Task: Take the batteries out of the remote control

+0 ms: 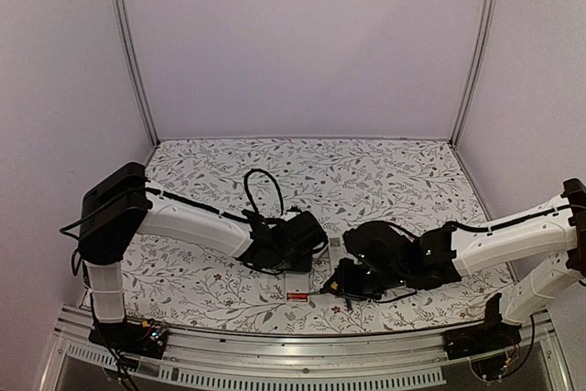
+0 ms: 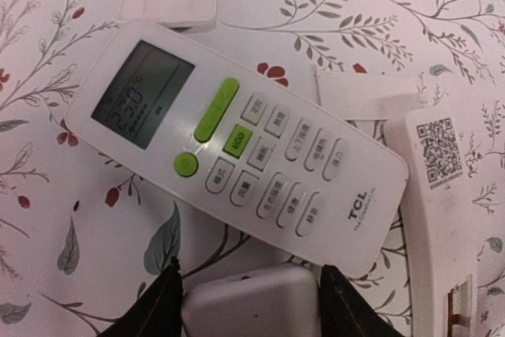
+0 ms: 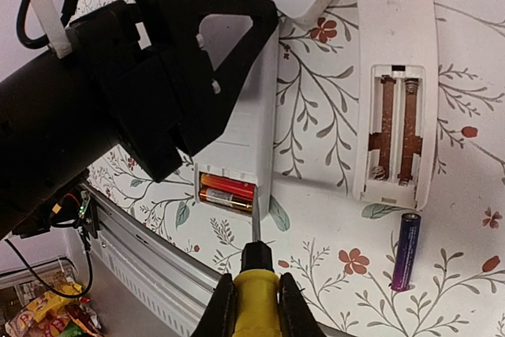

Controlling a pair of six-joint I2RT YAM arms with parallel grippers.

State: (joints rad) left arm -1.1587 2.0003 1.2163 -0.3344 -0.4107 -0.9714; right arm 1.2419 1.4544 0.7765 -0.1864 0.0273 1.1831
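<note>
My left pincer [image 2: 251, 296] clamps the white remote [image 3: 257, 140] steady so my right pincer [image 3: 254, 307], closed on the yellow-handled tool [image 3: 254, 278], can lever out its red batteries [image 3: 225, 193].

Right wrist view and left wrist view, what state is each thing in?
Gripped remote: bay open, clamped by left tool.
Red batteries: seated in bay.
Second remote: bay open, empty.
Purple battery: lying loose outside.
Screwdriver: held by right tool.
TCL remote: face up, display showing digits.

Soft, even, pink-tinted light leaves only faint shadows. The left fingers [image 2: 162, 309] blur at the bottom edge of their wrist view.
</note>
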